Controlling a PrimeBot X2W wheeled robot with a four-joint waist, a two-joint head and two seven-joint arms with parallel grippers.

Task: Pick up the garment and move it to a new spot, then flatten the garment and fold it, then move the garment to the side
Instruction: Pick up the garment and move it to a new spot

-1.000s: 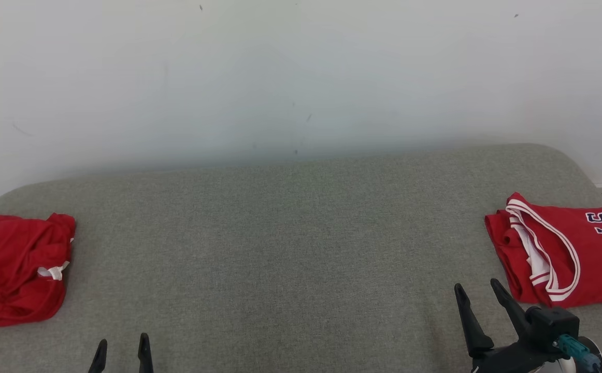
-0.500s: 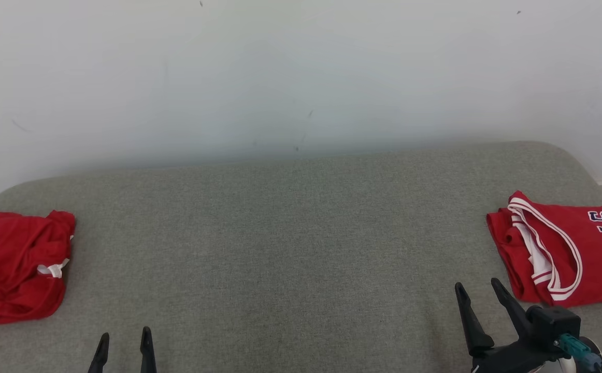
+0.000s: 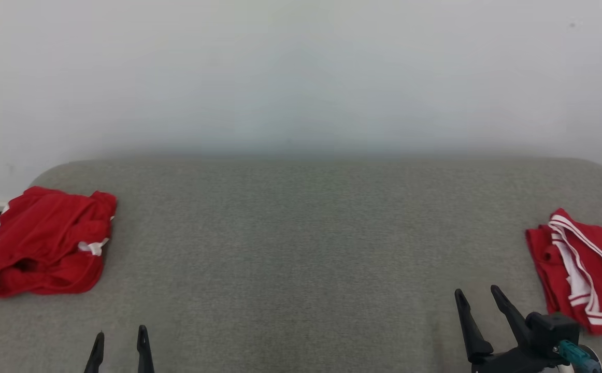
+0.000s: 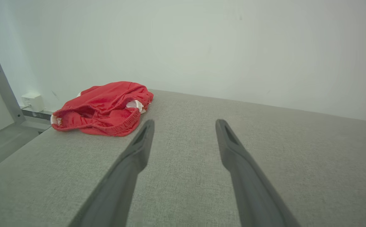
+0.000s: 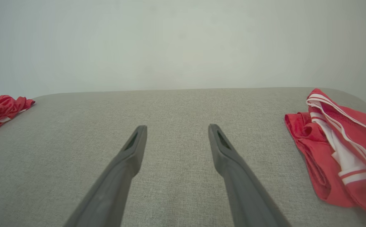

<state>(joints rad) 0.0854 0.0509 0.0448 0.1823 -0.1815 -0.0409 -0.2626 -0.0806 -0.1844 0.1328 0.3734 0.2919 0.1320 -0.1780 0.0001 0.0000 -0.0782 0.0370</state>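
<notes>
A crumpled red garment with white trim lies at the left end of the grey padded surface. In the left wrist view the garment sits ahead and to the left of my left gripper, which is open and empty. My left gripper pokes up at the lower left of the head view, below and to the right of the garment. My right gripper is open and empty at the lower right; its wrist view shows its open gripper over bare fabric.
A folded red jersey with white stripes lies at the right end, just right of my right gripper, and appears as the jersey in the right wrist view. A pale wall backs the surface. A metal post and a white box stand past the left edge.
The head camera has turned left, so both red pieces sit further right in the picture. Both grippers stay open and have moved left over the table.
</notes>
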